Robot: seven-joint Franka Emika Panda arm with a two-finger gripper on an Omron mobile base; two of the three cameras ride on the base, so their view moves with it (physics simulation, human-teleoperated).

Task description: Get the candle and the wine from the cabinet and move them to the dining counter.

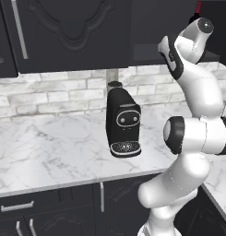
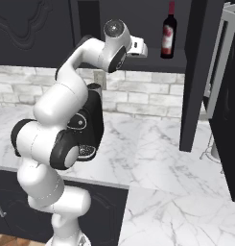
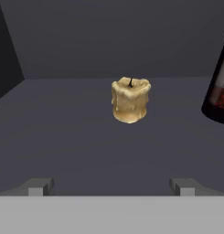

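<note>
A stubby cream candle (image 3: pixel 130 100) with a black wick stands upright on the dark shelf floor of the open cabinet (image 3: pixel 77 132), straight ahead of my gripper (image 3: pixel 111 186) and well beyond its tips. The jaws are open with nothing between them. The wine (image 2: pixel 169 31), a dark bottle with a red cap and reddish label, stands on the same shelf to the right of the candle; its base shows as the wine (image 3: pixel 219 91) at the hand view's right edge. My hand (image 2: pixel 138 48) reaches up to the shelf's front. The dining counter is out of view.
A black coffee machine (image 1: pixel 123 122) stands on the marble worktop (image 1: pixel 50 143) under the cabinet, against the brick wall. The cabinet's open door (image 2: pixel 195 72) hangs out to the right of the wine. Closed carved doors (image 1: pixel 73 32) lie to the left.
</note>
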